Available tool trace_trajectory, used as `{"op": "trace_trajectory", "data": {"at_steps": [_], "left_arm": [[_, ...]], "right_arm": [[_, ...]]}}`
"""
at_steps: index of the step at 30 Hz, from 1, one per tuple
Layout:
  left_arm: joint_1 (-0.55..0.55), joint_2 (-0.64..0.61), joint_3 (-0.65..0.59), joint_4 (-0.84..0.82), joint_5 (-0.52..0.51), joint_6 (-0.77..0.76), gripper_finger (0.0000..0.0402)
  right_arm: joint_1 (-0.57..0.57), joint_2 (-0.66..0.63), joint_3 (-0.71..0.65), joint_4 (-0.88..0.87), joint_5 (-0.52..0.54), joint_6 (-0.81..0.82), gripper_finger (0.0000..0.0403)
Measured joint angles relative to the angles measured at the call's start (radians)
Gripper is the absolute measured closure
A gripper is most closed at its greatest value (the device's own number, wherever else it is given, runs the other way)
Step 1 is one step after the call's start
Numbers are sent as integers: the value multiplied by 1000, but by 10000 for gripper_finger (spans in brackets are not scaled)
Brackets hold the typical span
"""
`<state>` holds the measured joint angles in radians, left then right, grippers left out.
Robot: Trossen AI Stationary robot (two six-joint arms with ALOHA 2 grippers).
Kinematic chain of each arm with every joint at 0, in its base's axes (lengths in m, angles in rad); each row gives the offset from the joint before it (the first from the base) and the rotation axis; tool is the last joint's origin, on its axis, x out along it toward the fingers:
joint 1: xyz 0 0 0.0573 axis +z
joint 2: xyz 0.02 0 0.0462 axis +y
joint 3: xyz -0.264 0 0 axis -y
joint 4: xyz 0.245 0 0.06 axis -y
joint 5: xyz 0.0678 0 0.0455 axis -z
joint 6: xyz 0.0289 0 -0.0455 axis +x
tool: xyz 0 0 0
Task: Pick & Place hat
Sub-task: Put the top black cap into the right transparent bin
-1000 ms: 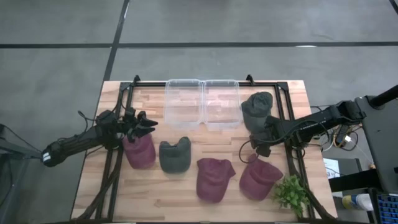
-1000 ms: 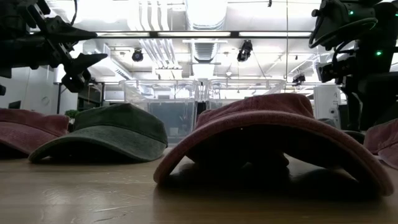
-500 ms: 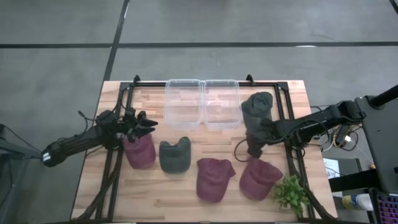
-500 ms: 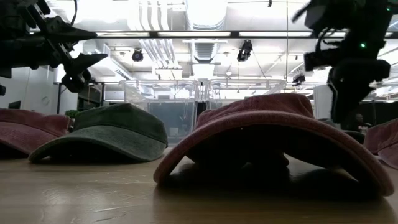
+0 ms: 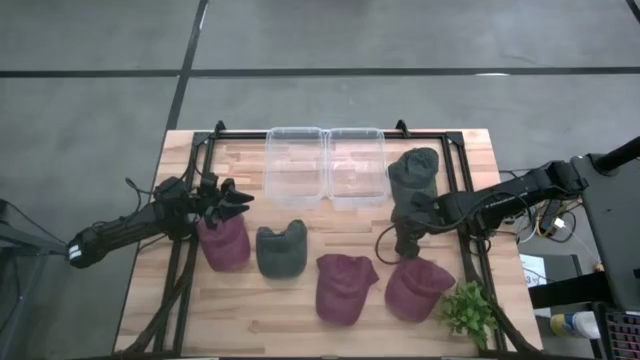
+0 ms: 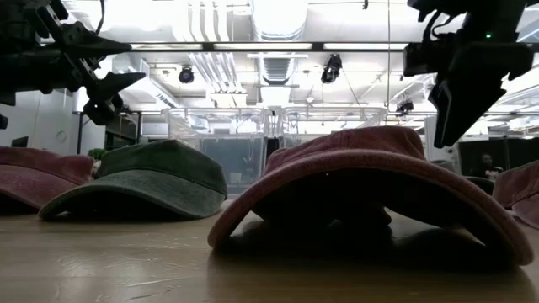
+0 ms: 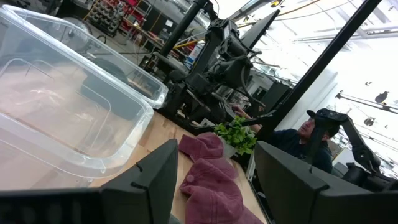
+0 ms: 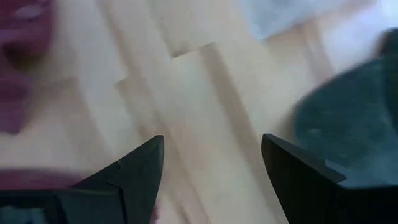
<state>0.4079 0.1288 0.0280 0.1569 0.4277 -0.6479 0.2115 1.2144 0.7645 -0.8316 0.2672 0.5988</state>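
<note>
Right hand (image 5: 404, 243): yours is open, empty, over bare worktop (image 5: 370, 225) beside the green hat (image 5: 413, 172).
Left hand (image 5: 232, 203): open, above a maroon hat (image 5: 225, 243).

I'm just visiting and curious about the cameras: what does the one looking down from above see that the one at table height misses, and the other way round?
Only the high view shows the whole layout: five hats, including the dark green hat at the far right, the small plant at the near corner, and the right gripper open over bare wood. Only the low view shows the room's ceiling lights. Both show the two clear bins, the green hat, the nearest maroon hat, and the left gripper, open above the leftmost maroon hat.
</note>
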Motion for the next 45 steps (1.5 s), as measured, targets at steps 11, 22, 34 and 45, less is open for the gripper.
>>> {"op": "trace_trajectory", "data": {"at_steps": [11, 22, 34, 45], "left_arm": [[0, 0, 0, 0, 0, 0, 195], [0, 0, 0, 0, 0, 0, 195], [0, 0, 0, 0, -3, 0, 195], [0, 0, 0, 1, -3, 0, 195]], "right_arm": [[-2, 139, -3, 0, 100, 234, 140], [-2, 278, 71, -198, 116, 303, 140], [-40, 303, 77, -273, 178, 349, 141], [-78, 393, 76, -305, 180, 322, 145]]}}
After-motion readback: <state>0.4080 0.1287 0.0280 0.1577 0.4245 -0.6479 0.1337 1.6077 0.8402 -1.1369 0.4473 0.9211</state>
